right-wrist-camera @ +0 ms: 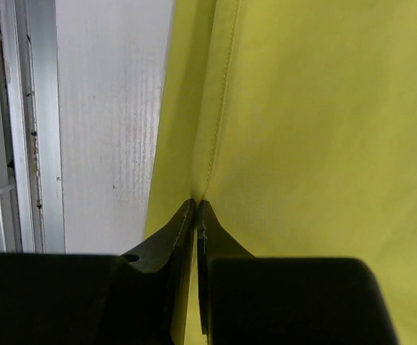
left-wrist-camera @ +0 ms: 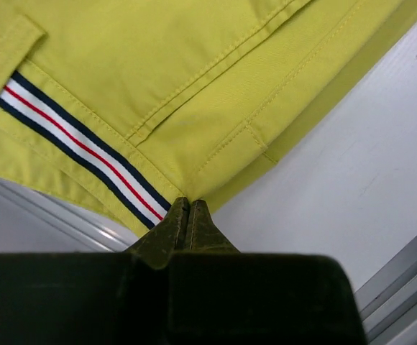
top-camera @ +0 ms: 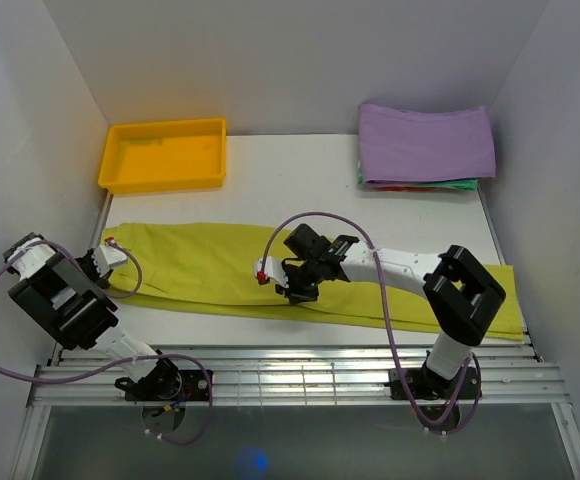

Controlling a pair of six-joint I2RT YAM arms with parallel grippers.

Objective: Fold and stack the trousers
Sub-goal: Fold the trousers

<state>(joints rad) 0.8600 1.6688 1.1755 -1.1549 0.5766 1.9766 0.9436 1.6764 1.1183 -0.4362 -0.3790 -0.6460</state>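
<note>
The yellow-green trousers (top-camera: 210, 265) lie stretched left to right across the white table (top-camera: 300, 170). In the top view my left gripper (top-camera: 110, 258) is at their left end, the waistband. The left wrist view shows that gripper (left-wrist-camera: 188, 202) shut on the near corner of the trousers (left-wrist-camera: 194, 72), right beside the striped trim (left-wrist-camera: 86, 147). My right gripper (top-camera: 285, 287) sits at the near edge of the trousers, around mid-length. Seen from the right wrist, this gripper (right-wrist-camera: 196, 203) is shut with the trousers (right-wrist-camera: 323, 129) pinched along a stitched seam.
An orange-yellow bin (top-camera: 165, 155) stands at the back left. A folded purple cloth (top-camera: 425, 142) tops a small stack at the back right. Aluminium rails (top-camera: 290, 375) run along the near edge of the table. White walls close in both sides.
</note>
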